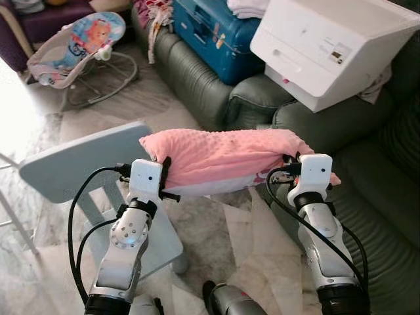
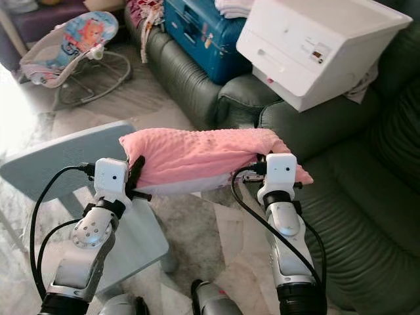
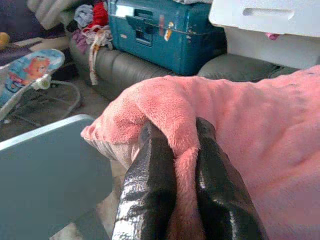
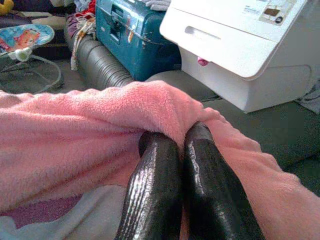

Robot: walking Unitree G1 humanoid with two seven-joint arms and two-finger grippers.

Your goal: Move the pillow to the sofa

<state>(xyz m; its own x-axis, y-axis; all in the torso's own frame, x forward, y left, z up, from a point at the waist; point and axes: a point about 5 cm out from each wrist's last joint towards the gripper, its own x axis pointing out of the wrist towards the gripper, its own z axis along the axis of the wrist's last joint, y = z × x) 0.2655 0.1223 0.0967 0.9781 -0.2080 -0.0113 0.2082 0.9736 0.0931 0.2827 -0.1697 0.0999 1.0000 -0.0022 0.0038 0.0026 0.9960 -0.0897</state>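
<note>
Beside green sofa (image 1: 367, 216), fuzzy pink pillow (image 1: 223, 157) sags, white underside.

- Ahead on my right, the dark green sofa seat (image 1: 384, 197) lies bare, with room to pass over it.
- A white appliance box (image 1: 331, 46) sits on the sofa's corner just beyond the pink pillow (image 1: 223, 157).
- A blue suitcase (image 1: 213, 33) and piled clothes (image 1: 154, 16) crowd the far sofa section.
- On my left a pale blue chair (image 1: 72, 164) stands near, under the pillow's end.
- A baby bouncer (image 1: 82, 46) sits well back on the floor.
</note>
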